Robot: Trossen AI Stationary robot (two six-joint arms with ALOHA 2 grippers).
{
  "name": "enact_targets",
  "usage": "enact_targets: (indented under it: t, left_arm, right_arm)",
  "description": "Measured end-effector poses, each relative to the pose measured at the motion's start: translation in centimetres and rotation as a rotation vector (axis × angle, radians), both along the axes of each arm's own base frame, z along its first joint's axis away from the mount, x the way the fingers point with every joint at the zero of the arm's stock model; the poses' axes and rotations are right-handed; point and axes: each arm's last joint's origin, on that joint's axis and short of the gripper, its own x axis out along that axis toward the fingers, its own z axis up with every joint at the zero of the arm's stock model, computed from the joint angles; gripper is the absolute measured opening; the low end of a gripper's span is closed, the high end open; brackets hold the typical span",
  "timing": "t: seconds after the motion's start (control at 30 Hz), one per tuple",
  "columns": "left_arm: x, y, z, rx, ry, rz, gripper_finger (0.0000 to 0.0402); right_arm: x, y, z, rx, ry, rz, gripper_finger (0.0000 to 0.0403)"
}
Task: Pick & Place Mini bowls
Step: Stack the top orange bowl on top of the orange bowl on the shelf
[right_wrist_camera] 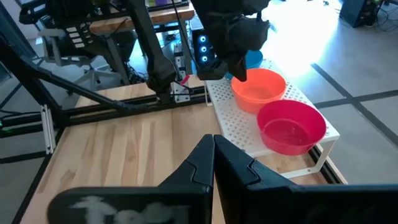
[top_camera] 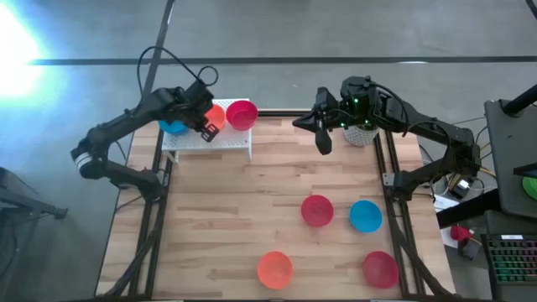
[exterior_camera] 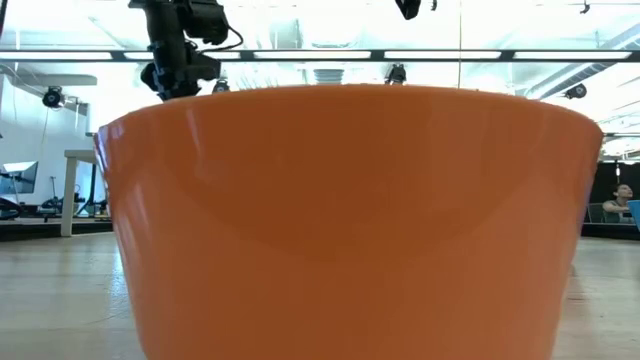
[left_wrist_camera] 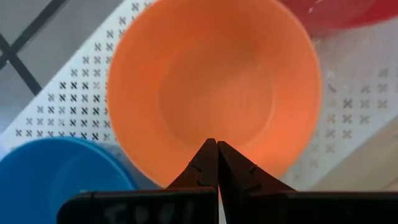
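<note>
Filling almost the whole low view, an orange mini bowl [exterior_camera: 350,220] is seen standing upright by the desk's near edge, its glossy wall plain and unmarked. From above, this orange bowl [top_camera: 274,268] is shown on the wooden desk [top_camera: 235,218] with a red bowl [top_camera: 380,268] near the near right corner, and another red bowl [top_camera: 316,210] and a blue bowl [top_camera: 365,216] set just beside each other further in. The middle and left of the desk are left bare.

A white perforated shelf [top_camera: 210,141] is placed at the far left edge. On it, three bowls are lined up closely: blue [top_camera: 174,126], orange [left_wrist_camera: 214,87] and red [top_camera: 242,114]. The left gripper [top_camera: 208,130] is held just above the orange one, its jaws pressed together and holding nothing. The right gripper [top_camera: 324,143] is raised over the far edge, jaws also together and empty, with a white pot [top_camera: 361,134] behind it.
</note>
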Motion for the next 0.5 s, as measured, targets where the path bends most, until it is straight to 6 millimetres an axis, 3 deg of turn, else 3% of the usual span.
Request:
enact_targets:
  t: [0.5]
  left_arm:
    - [-0.65, -0.07, 0.18, 0.025, 0.070, 0.059, 0.0000]
  right_arm:
    - [0.00, 0.00, -0.01, 0.001, 0.001, 0.001, 0.0008]
